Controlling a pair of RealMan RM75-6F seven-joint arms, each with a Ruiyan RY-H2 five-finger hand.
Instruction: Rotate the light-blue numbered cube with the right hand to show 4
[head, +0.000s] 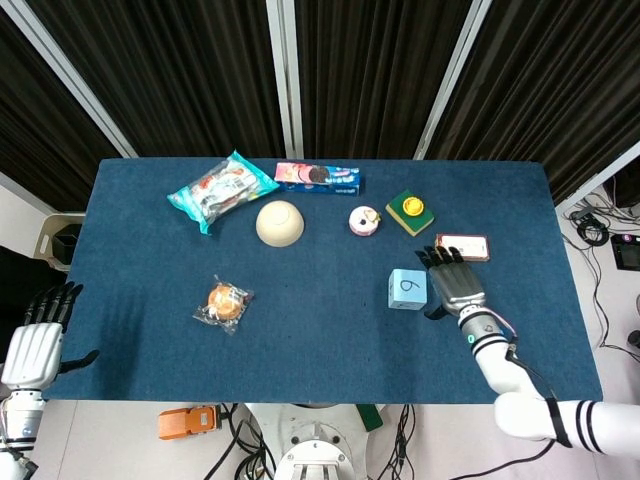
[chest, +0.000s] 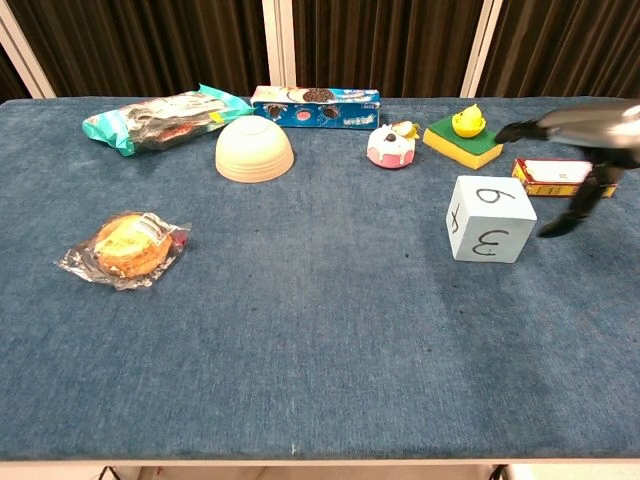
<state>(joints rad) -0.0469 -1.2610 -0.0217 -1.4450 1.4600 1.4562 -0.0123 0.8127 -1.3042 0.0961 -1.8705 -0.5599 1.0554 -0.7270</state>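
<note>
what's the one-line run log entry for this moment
cube: on table, 6 up, 3 front | right hand: open, beside cube, not touching | left hand: idle, off table

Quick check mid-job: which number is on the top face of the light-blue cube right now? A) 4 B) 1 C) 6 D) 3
C. The light-blue cube shows a 6 on its top face in the head view, and the chest view has the same 6 on top with 3 on the front face; the right hand sits beside it, not holding it.

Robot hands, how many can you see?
2. The right hand hovers open just right of the light-blue cube. The left hand hangs off the table's left edge.
</note>
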